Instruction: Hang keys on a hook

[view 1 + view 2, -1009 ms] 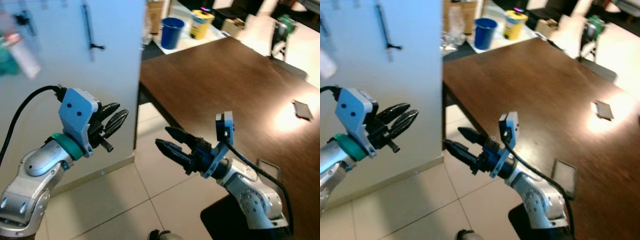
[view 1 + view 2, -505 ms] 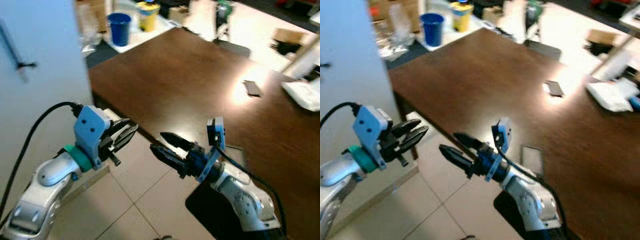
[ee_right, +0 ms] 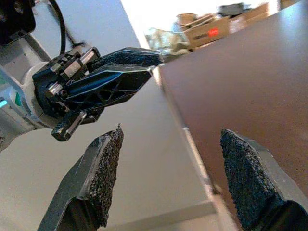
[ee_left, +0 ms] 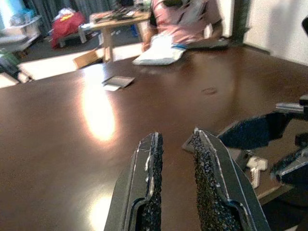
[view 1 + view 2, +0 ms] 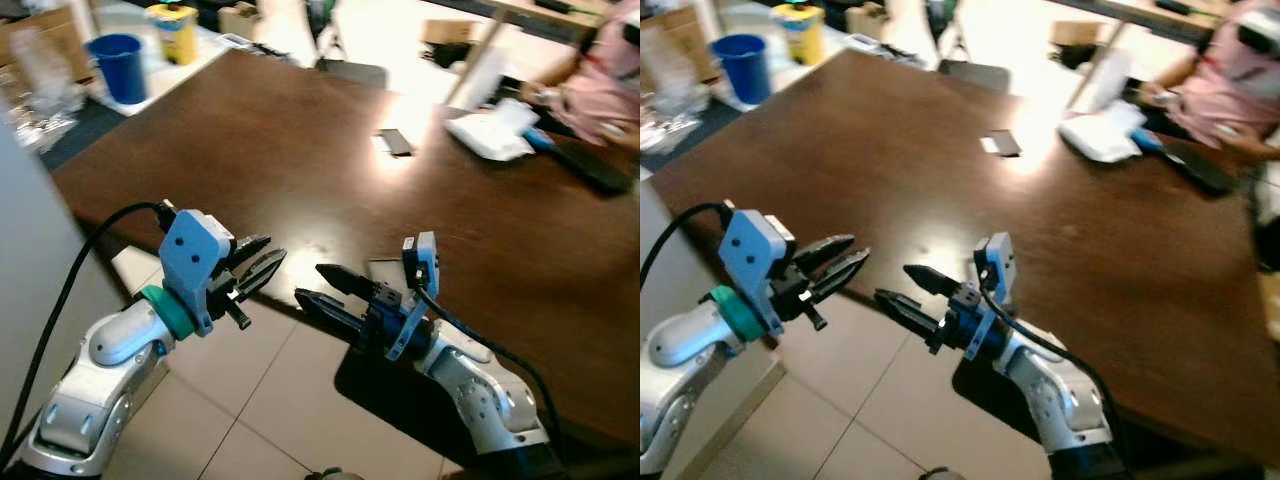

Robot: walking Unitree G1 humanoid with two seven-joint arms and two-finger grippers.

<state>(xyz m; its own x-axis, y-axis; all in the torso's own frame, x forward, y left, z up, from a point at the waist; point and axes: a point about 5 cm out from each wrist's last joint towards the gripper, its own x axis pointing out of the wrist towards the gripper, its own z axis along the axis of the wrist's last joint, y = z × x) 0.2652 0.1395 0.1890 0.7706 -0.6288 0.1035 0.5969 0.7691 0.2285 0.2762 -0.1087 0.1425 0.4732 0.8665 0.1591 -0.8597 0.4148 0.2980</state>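
Observation:
Both arms are held out in front of me over the near edge of a dark brown table (image 5: 300, 150). My left gripper (image 5: 272, 250) points right, above the tiled floor (image 5: 250, 400) just off the table's corner. Its fingers are a narrow gap apart with nothing between them, and the left wrist view looks along this gripper (image 4: 175, 137) across the tabletop. My right gripper (image 5: 310, 281) points left toward it, wide open and empty. In the right wrist view, the right gripper (image 3: 171, 137) faces the left gripper's fingers (image 3: 120, 72).
A white wall panel (image 5: 25, 230) stands at my left. On the table lie a small dark card (image 5: 395, 141), a white bundle (image 5: 490, 132) and a flat rectangle (image 5: 385, 270) near the edge. A person in pink (image 5: 605, 80) sits at the far right. A blue bucket (image 5: 120, 68) stands beyond.
The camera has swung right: the white panel with its hanging items has slid off to the left and the table has come to the centre. Both grippers have moved a little closer together.

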